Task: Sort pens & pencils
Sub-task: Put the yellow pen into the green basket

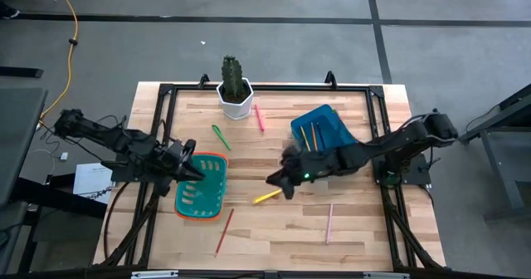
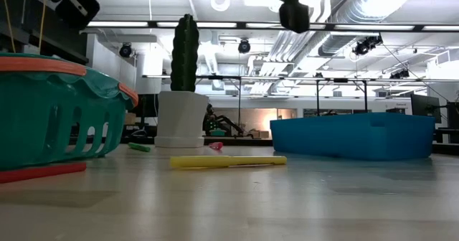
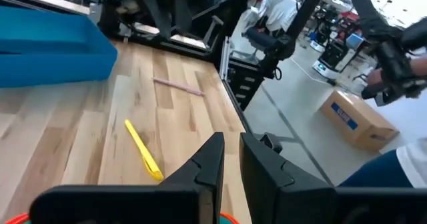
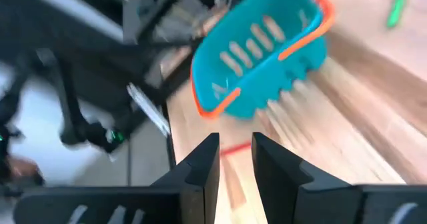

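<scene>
The yellow pen [image 1: 266, 197] lies flat on the wood to the right of the teal basket [image 1: 202, 185]. My right gripper [image 1: 278, 179] hovers well above and behind the pen, narrowly open and empty; in the low view it hangs high [image 2: 290, 4] over the pen [image 2: 228, 161]. The green pen [image 1: 221, 137] and pink pen [image 1: 259, 117] lie near the cactus pot. A red-orange pencil [image 1: 224, 232] and a salmon pencil [image 1: 329, 222] rest near the near edge. Other pencils lie in the blue bin [image 1: 319, 128]. My left gripper [image 1: 192, 169] waits over the basket's left rim, fingers close together and empty.
A cactus in a white pot [image 1: 235, 88] stands at the far edge. The teal basket [image 2: 57, 112] is left of centre and the blue bin [image 2: 355, 135] is right of centre. Bare wood lies between them and along the near edge. Black frame rails border the table.
</scene>
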You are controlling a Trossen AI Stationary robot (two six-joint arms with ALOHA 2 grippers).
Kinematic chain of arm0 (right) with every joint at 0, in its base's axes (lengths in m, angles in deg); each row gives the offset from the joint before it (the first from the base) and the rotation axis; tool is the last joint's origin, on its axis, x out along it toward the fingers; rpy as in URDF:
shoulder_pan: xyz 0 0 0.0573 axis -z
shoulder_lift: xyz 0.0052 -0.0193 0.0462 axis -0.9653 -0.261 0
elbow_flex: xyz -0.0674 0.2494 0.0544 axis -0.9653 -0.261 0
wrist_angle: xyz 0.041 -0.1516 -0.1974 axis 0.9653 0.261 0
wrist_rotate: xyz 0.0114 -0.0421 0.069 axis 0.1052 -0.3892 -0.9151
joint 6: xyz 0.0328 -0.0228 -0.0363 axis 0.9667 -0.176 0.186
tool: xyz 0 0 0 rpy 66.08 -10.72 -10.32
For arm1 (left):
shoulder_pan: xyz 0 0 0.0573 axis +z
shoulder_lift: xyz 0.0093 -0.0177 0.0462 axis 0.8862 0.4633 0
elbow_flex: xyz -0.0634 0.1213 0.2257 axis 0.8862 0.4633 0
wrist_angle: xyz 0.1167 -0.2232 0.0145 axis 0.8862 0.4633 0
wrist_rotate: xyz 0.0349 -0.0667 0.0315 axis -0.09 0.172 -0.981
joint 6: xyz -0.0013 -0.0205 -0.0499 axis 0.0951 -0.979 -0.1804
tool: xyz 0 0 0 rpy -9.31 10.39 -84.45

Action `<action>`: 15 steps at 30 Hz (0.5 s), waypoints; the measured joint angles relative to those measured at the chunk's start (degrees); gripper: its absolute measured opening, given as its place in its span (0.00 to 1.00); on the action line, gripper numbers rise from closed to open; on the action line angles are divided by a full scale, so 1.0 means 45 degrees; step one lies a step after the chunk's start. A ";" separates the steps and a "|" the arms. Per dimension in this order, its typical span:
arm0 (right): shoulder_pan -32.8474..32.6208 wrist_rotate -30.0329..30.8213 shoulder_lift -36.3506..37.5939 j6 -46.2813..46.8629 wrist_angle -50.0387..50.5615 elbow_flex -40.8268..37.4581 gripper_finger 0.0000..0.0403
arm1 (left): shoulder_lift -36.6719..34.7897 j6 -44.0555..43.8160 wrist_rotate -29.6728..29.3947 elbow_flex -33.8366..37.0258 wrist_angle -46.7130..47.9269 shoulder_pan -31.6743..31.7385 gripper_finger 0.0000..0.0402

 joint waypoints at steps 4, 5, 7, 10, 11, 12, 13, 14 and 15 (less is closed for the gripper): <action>-0.0018 -0.0769 -0.1753 -0.1196 0.3551 0.2606 0.20 | -0.0247 0.0019 0.0132 -0.0067 -0.0032 0.0480 0.09; 0.0015 -0.0833 -0.2254 -0.1496 0.4653 0.3284 0.20 | -0.0360 0.0054 0.0248 -0.0068 0.0066 0.0645 0.09; 0.0091 -0.1047 -0.3184 -0.2064 0.6463 0.4566 0.20 | -0.0629 0.0076 0.0689 -0.0068 0.0517 0.0978 0.09; 0.0190 -0.1520 -0.4341 -0.2794 0.7968 0.6224 0.20 | -0.1176 0.0056 0.1312 -0.0068 0.1654 0.1422 0.09; 0.0217 -0.1676 -0.4713 -0.3081 0.8443 0.6731 0.20 | -0.1407 0.0049 0.1423 -0.0068 0.2038 0.1549 0.09; 0.0250 -0.1797 -0.5104 -0.3361 0.8899 0.7222 0.20 | -0.1624 0.0026 0.1486 -0.0068 0.2399 0.1660 0.09; 0.0276 -0.1893 -0.5484 -0.3590 0.9375 0.7718 0.20 | -0.1865 0.0011 0.1512 -0.0068 0.2711 0.1743 0.09; 0.0316 -0.2011 -0.5820 -0.3812 0.9809 0.8190 0.20 | -0.2115 0.0013 0.1515 -0.0068 0.2986 0.1817 0.09; 0.0363 -0.2165 -0.6154 -0.4039 1.0246 0.8675 0.20 | -0.2341 0.0013 0.1515 -0.0071 0.3244 0.1883 0.09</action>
